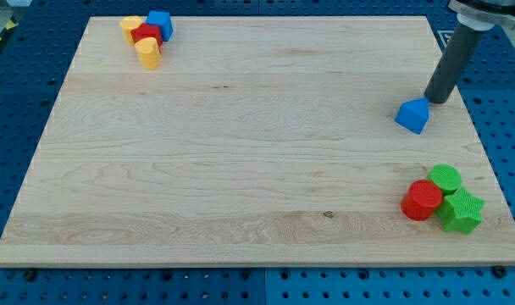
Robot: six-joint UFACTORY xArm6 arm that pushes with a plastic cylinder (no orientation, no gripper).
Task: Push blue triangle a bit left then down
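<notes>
The blue triangle [412, 115] lies on the wooden board [240, 152] near the view's right edge, a little above mid-height. My tip [434, 100] is the lower end of the dark rod that comes in from the view's top right. It stands just up and right of the blue triangle, touching it or nearly so.
At the view's top left, a blue block [160, 24], a red block [146, 35] and two yellow blocks [147, 52] are bunched together. At the bottom right, a red cylinder [422, 200], a green cylinder [445, 178] and a green star [461, 211] sit together.
</notes>
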